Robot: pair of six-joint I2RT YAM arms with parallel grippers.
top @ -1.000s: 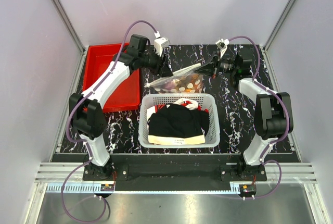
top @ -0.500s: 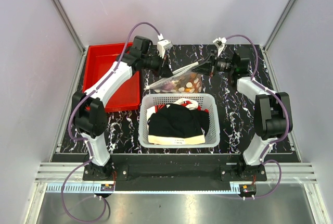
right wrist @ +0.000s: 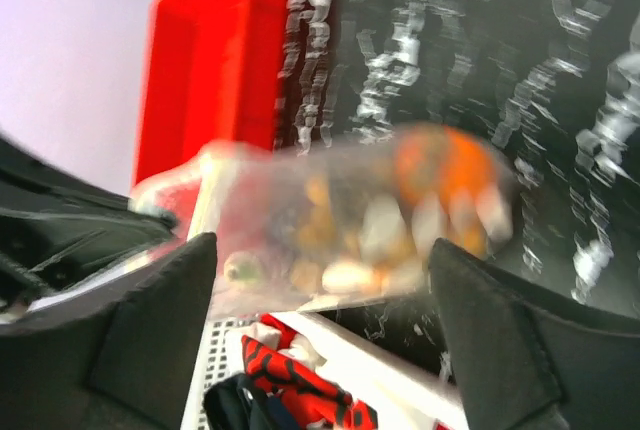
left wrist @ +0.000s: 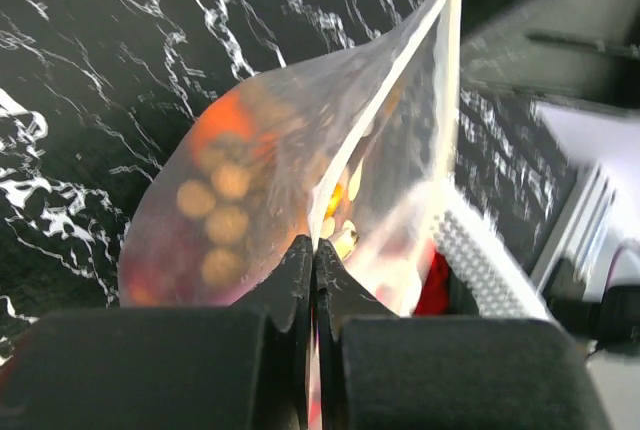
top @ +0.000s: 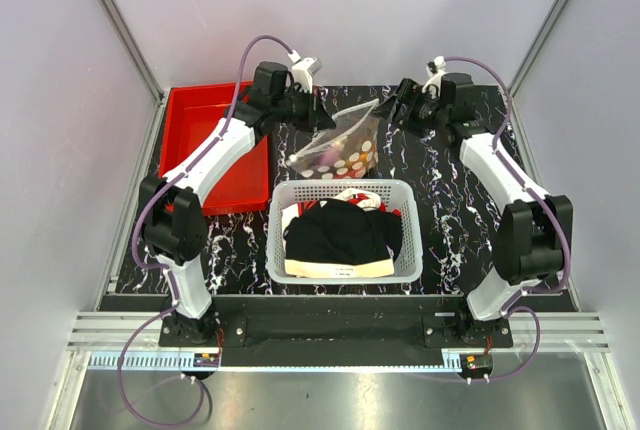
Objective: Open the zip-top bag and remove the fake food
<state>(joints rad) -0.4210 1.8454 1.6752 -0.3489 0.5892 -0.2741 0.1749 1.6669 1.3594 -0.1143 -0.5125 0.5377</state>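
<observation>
A second ago the zip-top bag (top: 345, 145) was strung between both arms. Now the right hand (top: 402, 110) has sprung wide and let go, while the left hand (left wrist: 314, 250) is clenched on one edge of the bag. It hangs tilted from that hand, over the table (top: 450, 220) just behind the white basket (top: 340, 186). The fake food (top: 345, 162) is still heaped in the low end, and I can't tell whether the zip has parted, so I'd guess the right hand needs a fresh hold.

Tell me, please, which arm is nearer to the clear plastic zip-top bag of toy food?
Left. The left arm has its jaws shut on the clear zip-top bag at its edge; the right arm holds its jaws open beside the bag's right corner.
</observation>
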